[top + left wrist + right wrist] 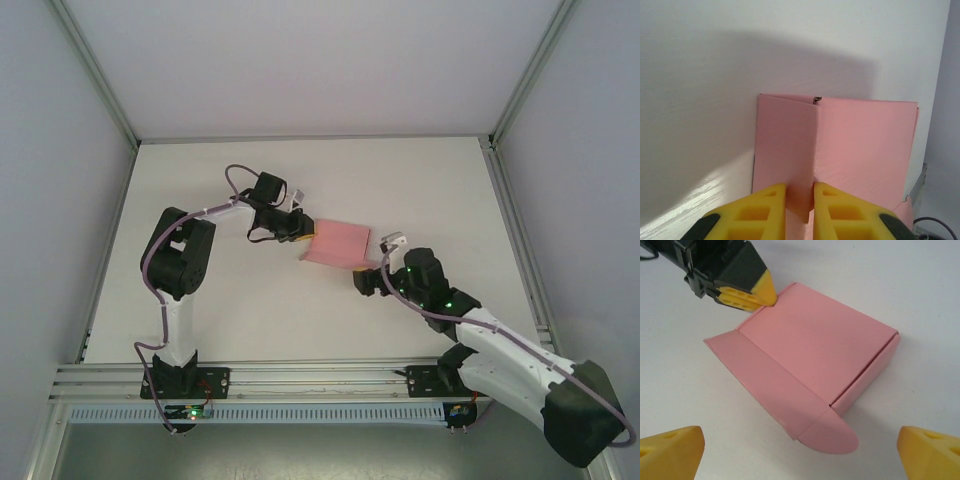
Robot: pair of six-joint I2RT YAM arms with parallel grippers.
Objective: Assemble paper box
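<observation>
Paper box: set mid-desk between the two claws, body mostly folded; a long front flap with a rounded tab is not yet tucked and lies toward the right claw
Left claw: clenched on a thin side panel at the box's left edge
Right claw: released, fingers spread wide, just short of the loose flap
Handling: judged very light, thin card, easily creased, slid or crushed
Hold: best taken at a flap edge near its crease, with the body steadied
Desk: white, smooth, little grip expected
Room: pale enclosure walls, aluminium rail along the near edge
</observation>
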